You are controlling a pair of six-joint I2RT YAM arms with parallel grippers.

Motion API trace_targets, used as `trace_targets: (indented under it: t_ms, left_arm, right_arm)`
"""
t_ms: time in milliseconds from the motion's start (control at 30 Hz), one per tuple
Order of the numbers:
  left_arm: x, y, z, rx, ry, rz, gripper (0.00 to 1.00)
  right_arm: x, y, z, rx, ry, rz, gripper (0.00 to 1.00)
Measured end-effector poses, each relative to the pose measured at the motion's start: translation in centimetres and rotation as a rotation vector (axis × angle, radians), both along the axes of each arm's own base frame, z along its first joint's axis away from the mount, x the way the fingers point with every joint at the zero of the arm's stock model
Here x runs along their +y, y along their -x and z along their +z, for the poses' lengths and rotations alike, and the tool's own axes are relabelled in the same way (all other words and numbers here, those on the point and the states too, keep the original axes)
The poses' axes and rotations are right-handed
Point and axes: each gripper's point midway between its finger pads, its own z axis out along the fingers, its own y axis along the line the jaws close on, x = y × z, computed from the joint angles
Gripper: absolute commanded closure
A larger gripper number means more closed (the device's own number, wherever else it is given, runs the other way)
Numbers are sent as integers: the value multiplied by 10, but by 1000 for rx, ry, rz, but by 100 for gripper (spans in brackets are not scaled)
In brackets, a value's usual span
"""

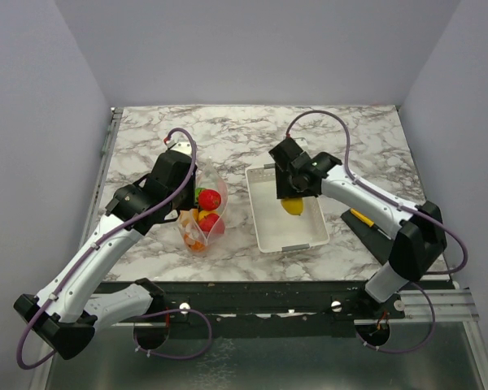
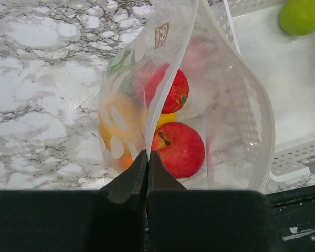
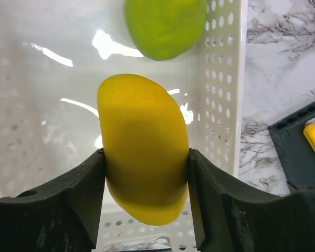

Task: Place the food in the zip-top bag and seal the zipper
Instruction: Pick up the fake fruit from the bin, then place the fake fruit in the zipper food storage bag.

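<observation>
The left gripper (image 2: 147, 160) pinched the rim of the crinkly see-through zip-top bag (image 2: 236, 121), its small brown printed mark (image 2: 161, 34) beyond unreadable, while the right gripper (image 3: 146, 178) clamped a glossy yellow toy fruit (image 3: 142, 136) over the white perforated basket (image 3: 223, 79).

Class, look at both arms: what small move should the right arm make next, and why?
Probably lift the yellow fruit straight up out of the white basket. The right gripper has its jaws clamped on both sides of it, while the left gripper pinches the rim of the zip-top bag, holding its mouth open.
</observation>
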Motion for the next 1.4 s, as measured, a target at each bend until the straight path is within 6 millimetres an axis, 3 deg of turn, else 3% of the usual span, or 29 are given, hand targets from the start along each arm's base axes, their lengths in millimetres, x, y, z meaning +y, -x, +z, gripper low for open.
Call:
trace_targets:
  t_ms: [233,400,633,800,967,1400]
  left_arm:
    - [0,0,0,1,0,0,100]
    - [0,0,0,0,0,0,100]
    - [0,0,0,1,1,0,100]
    - [0,0,0,0,1,0,100]
    - [0,0,0,0,1,0,100]
    - [-3,2,5,-4,24,-10,100]
  right_arm:
    - [36,11,77,-97,-280,112,73]
    - [69,21,111,-118,-422,216,73]
    - [114,49,127,-89,-563,356,73]
    - [151,69,152,-87,-716,440,74]
    - [176,79,169,-84,-825,470,74]
    - [214,82,167,-44,-934,439,76]
